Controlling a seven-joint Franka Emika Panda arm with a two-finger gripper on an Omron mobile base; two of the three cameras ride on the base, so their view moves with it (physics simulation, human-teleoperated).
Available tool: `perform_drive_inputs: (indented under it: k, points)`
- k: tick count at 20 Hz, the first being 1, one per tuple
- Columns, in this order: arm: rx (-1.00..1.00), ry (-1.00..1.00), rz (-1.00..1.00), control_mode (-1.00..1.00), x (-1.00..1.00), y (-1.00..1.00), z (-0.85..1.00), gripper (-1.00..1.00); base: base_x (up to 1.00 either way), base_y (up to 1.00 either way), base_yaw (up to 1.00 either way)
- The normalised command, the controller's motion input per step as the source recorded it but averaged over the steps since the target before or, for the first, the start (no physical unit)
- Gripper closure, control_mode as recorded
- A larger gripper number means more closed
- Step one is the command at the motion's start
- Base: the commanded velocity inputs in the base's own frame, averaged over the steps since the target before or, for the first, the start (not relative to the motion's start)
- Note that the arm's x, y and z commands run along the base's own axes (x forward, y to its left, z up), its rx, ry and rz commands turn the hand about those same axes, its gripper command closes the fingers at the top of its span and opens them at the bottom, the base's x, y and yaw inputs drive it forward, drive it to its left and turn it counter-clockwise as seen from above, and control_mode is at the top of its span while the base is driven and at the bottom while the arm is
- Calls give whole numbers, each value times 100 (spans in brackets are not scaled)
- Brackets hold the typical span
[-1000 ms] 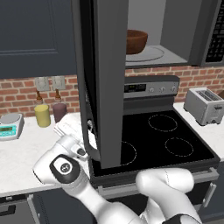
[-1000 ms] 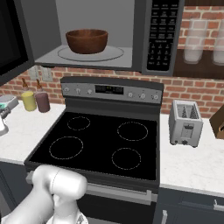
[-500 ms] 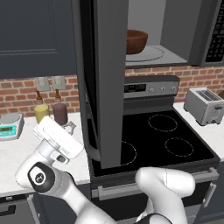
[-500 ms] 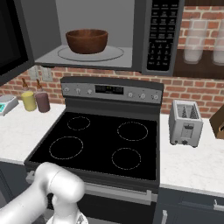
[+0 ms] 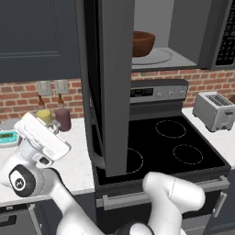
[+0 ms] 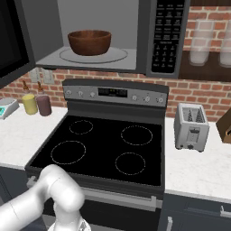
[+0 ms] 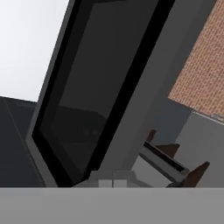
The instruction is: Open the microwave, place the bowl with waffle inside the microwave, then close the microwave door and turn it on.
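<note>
I read this as step 3 of 4: closing up. The bowl (image 6: 89,42) already sits inside the microwave (image 6: 135,36) on its light grey floor; I can't make out the waffle. The microwave door (image 5: 110,82) hangs wide open, swung out to the left over the stove (image 6: 106,146). My gripper (image 5: 42,137), its pincer pressed together and empty, hovers left of the door, near the counter (image 5: 75,160). Next I must get behind the door's outer face and push it right.
</note>
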Motion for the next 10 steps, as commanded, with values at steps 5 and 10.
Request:
perform_drive_inputs:
  k: [5,10]
  points:
    - [0,-23,0,-100,-2,6,16,100,0,0,0]
    - [2,-9,0,-100,-9,-8,31,100,0,0,0]
